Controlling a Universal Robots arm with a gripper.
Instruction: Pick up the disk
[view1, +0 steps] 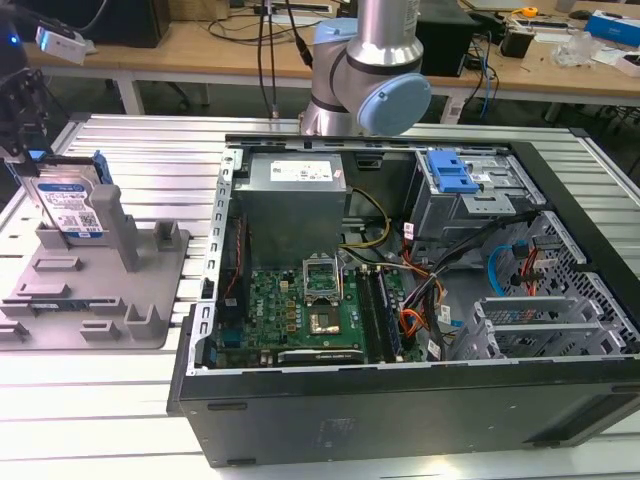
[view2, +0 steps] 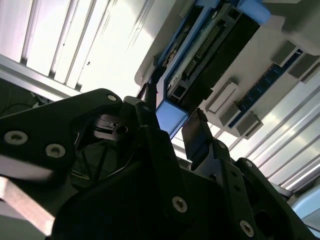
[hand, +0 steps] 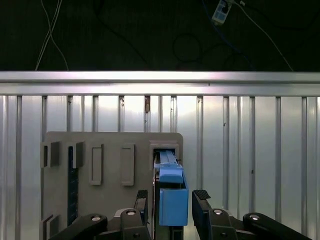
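Straddles the blue end of the disk (view1: 72, 205), upright in a grey holder (view1: 150, 255) on the bench (view1: 150, 140) at the exterior view's left, with the tool (hand: 171, 200) open and clamping nothing; may tilt or jam it in the slot if closed off-centre.

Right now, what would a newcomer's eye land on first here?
The open computer case with its green motherboard dominates the exterior view's middle and right. At that view's left the disk stands on edge in a grey fixture; in the first wrist view the gripper has its jaws either side of it.
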